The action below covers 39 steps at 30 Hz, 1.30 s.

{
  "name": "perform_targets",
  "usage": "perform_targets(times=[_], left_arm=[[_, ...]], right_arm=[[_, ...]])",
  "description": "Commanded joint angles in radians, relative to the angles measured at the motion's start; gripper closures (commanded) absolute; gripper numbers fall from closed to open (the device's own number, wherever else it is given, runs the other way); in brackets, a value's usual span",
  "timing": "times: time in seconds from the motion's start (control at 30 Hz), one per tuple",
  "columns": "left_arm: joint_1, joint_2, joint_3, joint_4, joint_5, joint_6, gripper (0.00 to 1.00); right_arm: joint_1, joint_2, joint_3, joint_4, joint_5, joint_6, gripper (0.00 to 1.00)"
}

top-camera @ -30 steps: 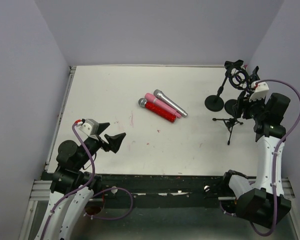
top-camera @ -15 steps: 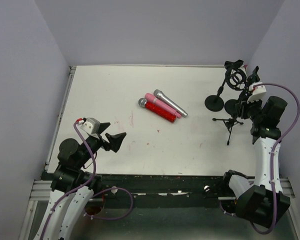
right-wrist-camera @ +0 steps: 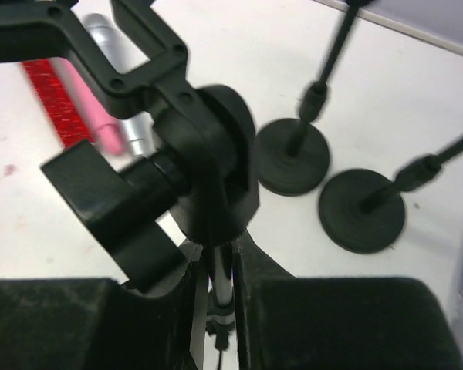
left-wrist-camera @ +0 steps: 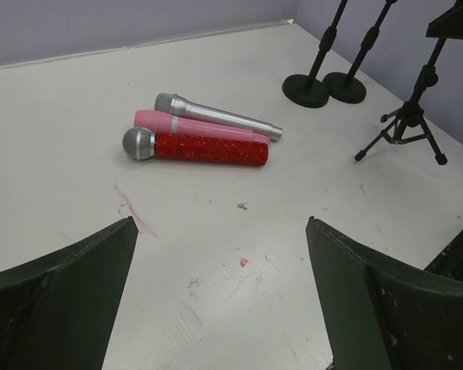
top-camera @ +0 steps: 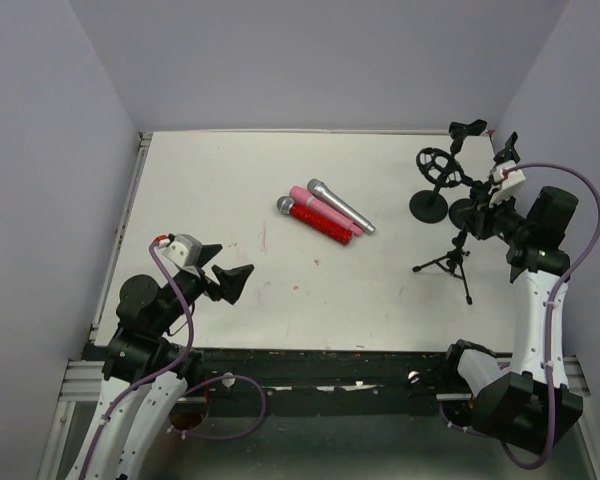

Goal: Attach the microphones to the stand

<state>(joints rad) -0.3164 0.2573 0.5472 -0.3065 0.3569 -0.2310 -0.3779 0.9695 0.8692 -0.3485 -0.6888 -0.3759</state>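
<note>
One white table [top-camera: 210,170] fills the space between pale walls, and everything stands or lies on it. Both arms rise from its near edge. The left gripper [top-camera: 223,267] hangs over the near-left part of the table with its fingers spread wide and nothing between them. The left wrist view looks through that gap toward the microphones, which are well apart from it.

The right gripper [right-wrist-camera: 218,289] is at the far right, its fingers pressed in on the thin pole of the tripod stand [top-camera: 448,262]. The pole runs up between the two pads in the right wrist view, with a black clamp and knob just above them. The tripod's legs splay near the right edge. I cannot tell whether all its feet touch the surface. A black ring holder [top-camera: 435,163] sits out to the left of the gripper, up at the height of the stand tops.

Two round-base stands [top-camera: 428,207] are just behind the tripod, their discs side by side and almost touching, each with a slim pole and a clip on top.

The three microphones lie in a bundle near the table's middle, heads to the left, touching along their lengths. The red microphone [left-wrist-camera: 208,149] is nearest, the pink microphone [left-wrist-camera: 193,126] is in the middle and the silver microphone [left-wrist-camera: 216,117] is farthest. All three are on the table, well apart from the stands.

A faint red smear [left-wrist-camera: 135,217] marks the surface in front of them.
</note>
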Motion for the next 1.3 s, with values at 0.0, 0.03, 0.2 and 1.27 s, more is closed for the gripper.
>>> perform_targets(times=[0.0, 0.03, 0.2, 1.27], left_arm=[[-0.006, 0.011, -0.007, 0.036, 0.050, 0.018, 0.01], [-0.006, 0.013, -0.007, 0.038, 0.050, 0.018, 0.01], [-0.004, 0.019, -0.009, 0.052, 0.056, 0.019, 0.01], [-0.004, -0.211, -0.041, -0.011, -0.091, 0.078, 0.01]], right_arm=[[0.042, -0.002, 0.158, -0.203, -0.287, -0.103, 0.94], [0.065, 0.004, 0.184, -0.231, -0.316, -0.104, 0.94], [0.201, 0.061, 0.287, -0.216, -0.405, -0.017, 0.94], [1.080, 1.162, 1.313, -0.046, -0.399, -0.002, 0.94]])
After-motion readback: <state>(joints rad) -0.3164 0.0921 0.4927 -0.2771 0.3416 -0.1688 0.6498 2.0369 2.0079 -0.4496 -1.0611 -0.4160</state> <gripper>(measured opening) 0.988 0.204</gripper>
